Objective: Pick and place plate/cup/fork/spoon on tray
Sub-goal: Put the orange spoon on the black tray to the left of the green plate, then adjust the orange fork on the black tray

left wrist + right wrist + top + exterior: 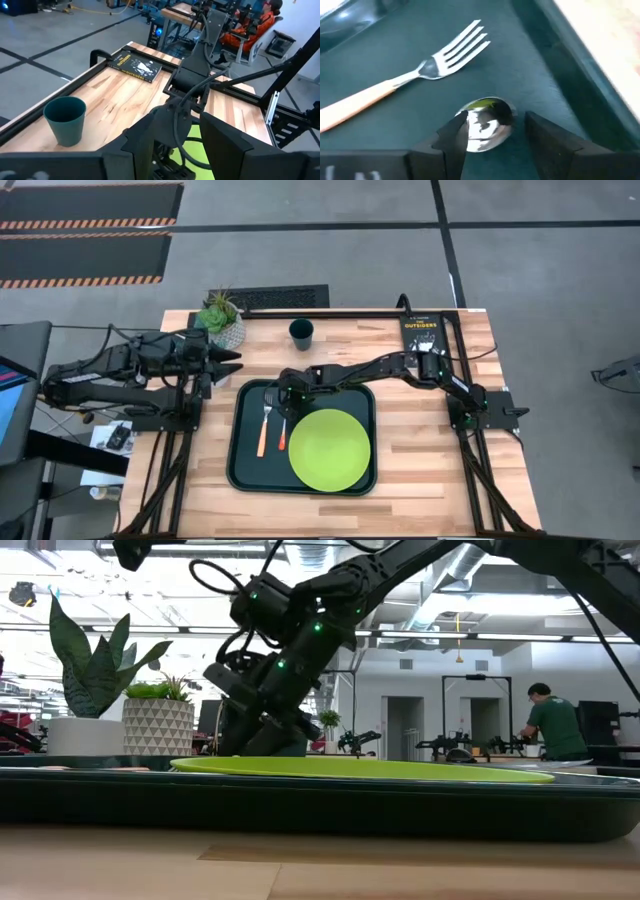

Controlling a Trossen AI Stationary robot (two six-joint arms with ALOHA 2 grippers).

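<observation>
So the spoon (484, 122) step looks basically done: the right claw (287, 392) is low over the tray (246, 470), and in its wrist view the fingers stand apart with the spoon's bowl lying on the tray floor between them, not pinched. Looks like a release to me. The fork (410, 80) lies just beside the spoon, on the side away from the plate (330, 448), tines pointing the same way as the spoon's bowl. The plate sits just in front and to the right of the claw's working spot, filling the tray's other half.

That leaves the cup (302, 332), as far as I can judge. It's upright on the bare worktop (430, 470), beyond the tray's far rim from the right claw and not far from the left claw (232, 361), which waits off the tray's corner with its fingers partly apart and nothing in them.

Next move, I'd guess: lift the right claw straight up before swinging anywhere, since the fork is close on one side and the plate edge on the other, and a sideways drag could knock the cutlery. Free tray floor for the cup is tight, mostly the strip near the far rim above the plate. Around the cup there's decent open wood, but the potted plant (222, 323) sits near it on the left claw's side and the book (421, 332) is farther off on the other.
</observation>
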